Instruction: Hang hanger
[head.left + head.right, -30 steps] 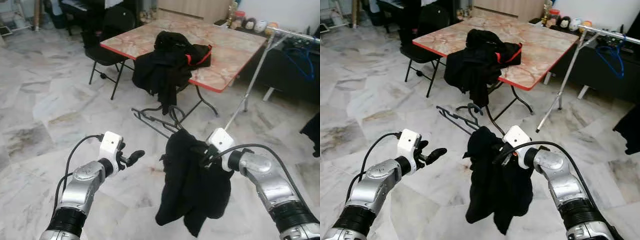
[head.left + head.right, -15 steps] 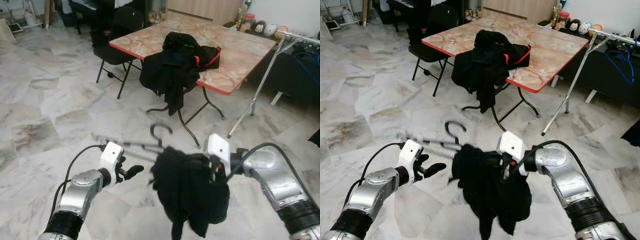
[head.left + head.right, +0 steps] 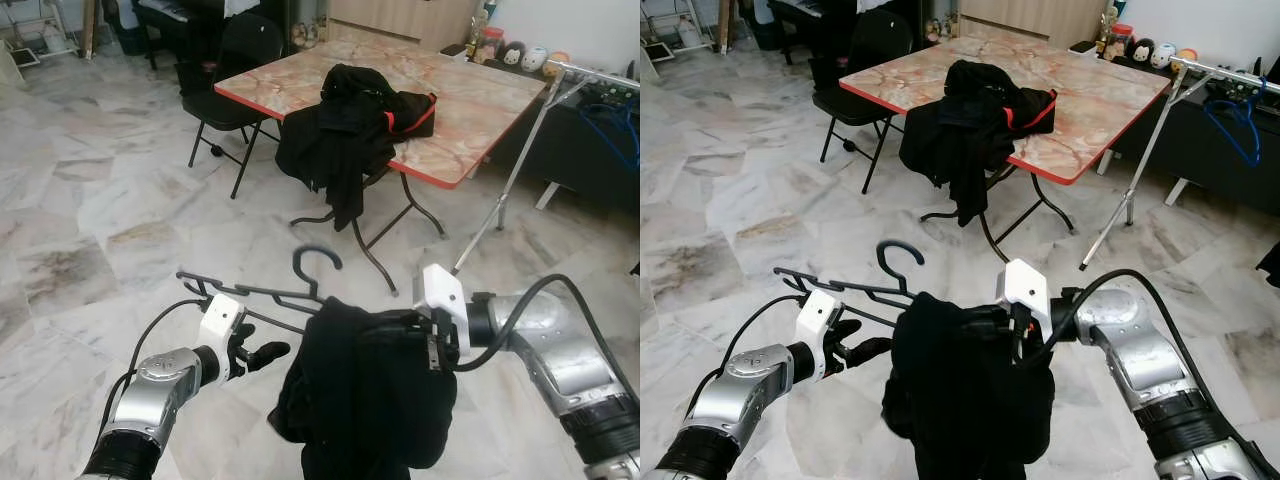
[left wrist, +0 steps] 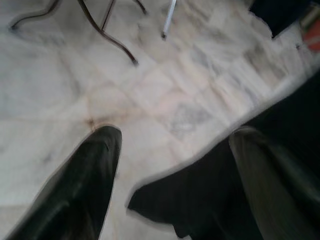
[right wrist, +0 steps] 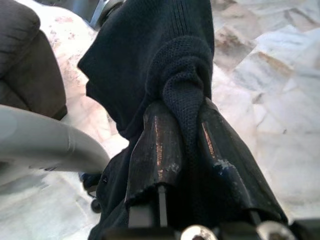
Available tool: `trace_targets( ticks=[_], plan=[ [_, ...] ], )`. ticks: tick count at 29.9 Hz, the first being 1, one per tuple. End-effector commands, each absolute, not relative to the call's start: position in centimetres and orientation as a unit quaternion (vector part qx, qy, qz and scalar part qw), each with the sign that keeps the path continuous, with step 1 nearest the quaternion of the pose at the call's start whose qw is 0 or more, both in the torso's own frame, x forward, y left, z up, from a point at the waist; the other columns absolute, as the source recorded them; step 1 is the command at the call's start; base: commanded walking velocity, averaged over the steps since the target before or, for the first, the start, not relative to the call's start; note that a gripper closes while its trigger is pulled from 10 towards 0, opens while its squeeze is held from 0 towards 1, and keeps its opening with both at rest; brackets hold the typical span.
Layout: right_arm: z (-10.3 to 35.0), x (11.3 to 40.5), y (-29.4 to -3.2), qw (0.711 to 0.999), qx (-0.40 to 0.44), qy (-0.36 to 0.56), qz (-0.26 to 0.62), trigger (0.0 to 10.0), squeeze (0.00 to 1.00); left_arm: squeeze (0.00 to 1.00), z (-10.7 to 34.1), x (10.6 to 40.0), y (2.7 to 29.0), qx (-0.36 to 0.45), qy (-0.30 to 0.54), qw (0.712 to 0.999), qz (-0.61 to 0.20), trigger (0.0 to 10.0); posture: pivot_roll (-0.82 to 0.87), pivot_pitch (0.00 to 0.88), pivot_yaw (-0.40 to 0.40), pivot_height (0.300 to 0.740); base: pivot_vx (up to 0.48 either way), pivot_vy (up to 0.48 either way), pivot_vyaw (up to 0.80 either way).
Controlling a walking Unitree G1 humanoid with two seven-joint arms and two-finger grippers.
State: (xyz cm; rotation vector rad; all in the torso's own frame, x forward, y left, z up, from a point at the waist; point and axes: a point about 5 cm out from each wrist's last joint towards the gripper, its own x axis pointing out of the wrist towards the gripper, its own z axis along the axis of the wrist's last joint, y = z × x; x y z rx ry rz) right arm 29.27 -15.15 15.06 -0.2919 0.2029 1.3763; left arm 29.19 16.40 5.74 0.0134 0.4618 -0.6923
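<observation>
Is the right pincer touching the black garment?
Touching. The right wrist view shows the right pincer clamped on a fold of the garment, knit squeezed between both fingers.

The hanger (image 3: 262, 292) (hook up) now lies level, its black garment (image 3: 375, 385) swung leftward.

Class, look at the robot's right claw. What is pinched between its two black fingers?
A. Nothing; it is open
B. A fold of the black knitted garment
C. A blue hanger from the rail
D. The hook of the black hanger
B: the right claw is closed on a bunched fold of the black knitted garment.
</observation>
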Motion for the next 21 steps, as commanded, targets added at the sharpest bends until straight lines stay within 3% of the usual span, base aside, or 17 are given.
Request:
trace_targets(
  ticks=[1, 10, 21],
  plan=[
    [17.0, 29.9, -14.9, 0.765, -0.136, 0.046, 0.628, 10.0, 0.0, 0.0, 5.3, 28.8, 16.1, 0.015, 0.231, 0.906, -0.354, 10.0, -0.12, 0.0, -0.034, 0.74, 0.0, 0.0, 0.0],
    [18.2, 30.1, -14.1, 0.758, -0.13, 0.03, 0.639, 10.0, 0.0, 0.0, 4.2, 28.2, 17.2, 0.058, 0.256, 0.898, -0.352, 10.0, -0.12, 0.0, -0.033, 0.74, 0.0, 0.0, 0.0],
    [18.2, 30.1, -14.0, 0.749, -0.133, 0.033, 0.648, 10.0, 0.0, 0.0, 4.4, 29.3, 17.1, 0.106, 0.198, 0.932, -0.286, 10.0, -0.12, 0.0, -0.035, 0.74, 0.0, 0.0, 0.0]
  ],
)
